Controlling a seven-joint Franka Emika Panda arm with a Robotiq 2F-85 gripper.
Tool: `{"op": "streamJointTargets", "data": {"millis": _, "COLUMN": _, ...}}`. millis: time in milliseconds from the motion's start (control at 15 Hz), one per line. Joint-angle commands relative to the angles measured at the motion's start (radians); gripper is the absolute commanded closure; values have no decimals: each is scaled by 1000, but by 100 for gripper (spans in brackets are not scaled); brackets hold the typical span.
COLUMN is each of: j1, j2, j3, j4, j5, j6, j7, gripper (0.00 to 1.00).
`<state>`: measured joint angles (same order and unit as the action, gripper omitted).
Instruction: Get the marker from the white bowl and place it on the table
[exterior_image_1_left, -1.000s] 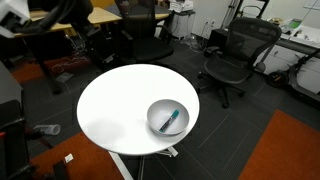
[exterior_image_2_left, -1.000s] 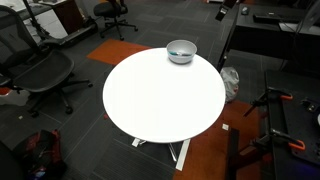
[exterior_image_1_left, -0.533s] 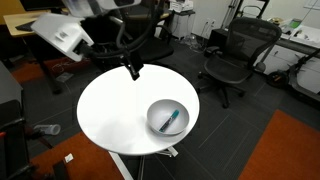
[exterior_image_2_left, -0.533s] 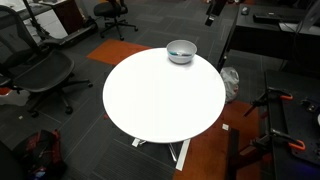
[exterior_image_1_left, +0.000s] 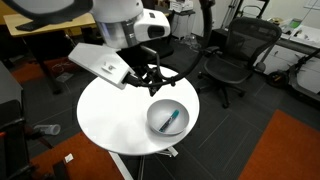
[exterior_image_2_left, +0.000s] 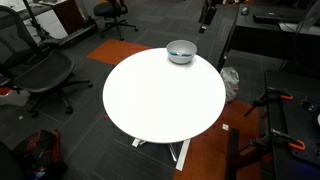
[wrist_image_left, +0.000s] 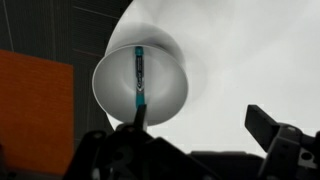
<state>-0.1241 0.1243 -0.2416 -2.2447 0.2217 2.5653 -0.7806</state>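
Observation:
The white bowl (exterior_image_1_left: 160, 111) stands near the edge of the round white table (exterior_image_1_left: 110, 115). The teal-blue marker (exterior_image_1_left: 171, 121) with a dark middle lies inside it. My gripper (exterior_image_1_left: 158, 82) hangs open and empty in the air above the table, just beyond the bowl. In the wrist view the bowl (wrist_image_left: 165, 88) is at the upper left with the marker (wrist_image_left: 139, 80) lying lengthwise in it. My gripper's (wrist_image_left: 200, 125) two dark fingers are spread wide below it. Another exterior view shows the bowl (exterior_image_2_left: 181, 52) at the far edge of the table (exterior_image_2_left: 160, 100) and the gripper (exterior_image_2_left: 207, 16) above and behind it.
Black office chairs (exterior_image_1_left: 232, 58) stand around the table, with another (exterior_image_2_left: 35, 70) in an exterior view. Wooden desks (exterior_image_1_left: 45, 22) are at the back. An orange carpet patch (exterior_image_1_left: 285, 150) lies on the dark floor. A black desk (exterior_image_2_left: 275, 120) is beside the table.
My arm has swung in from the back edge of the scene, across the table, to a spot above the table beside the bowl. Bowl and marker have not moved.

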Motion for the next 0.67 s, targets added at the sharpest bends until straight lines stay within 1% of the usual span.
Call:
{"op": "streamJointTargets", "data": {"millis": 0, "j1": -46, "j2": 9, "j3": 44, "j4": 8, "j5": -15, "j6": 0, "j7": 11, "gripper": 0}}
{"op": "streamJointTargets", "data": {"millis": 400, "j1": -49, "j2": 19, "j3": 49, "j4": 19, "j5": -16, "j6": 0, "j7": 11, "gripper": 0}}
{"op": "streamJointTargets", "data": {"millis": 533, "j1": -59, "j2": 55, "j3": 60, "j4": 52, "j5": 9, "j6": -2, "j7": -14, "gripper": 0}}
{"op": "streamJointTargets", "data": {"millis": 600, "j1": -66, "j2": 65, "j3": 67, "j4": 60, "j5": 2, "j6": 2, "j7": -10, "gripper": 0}}
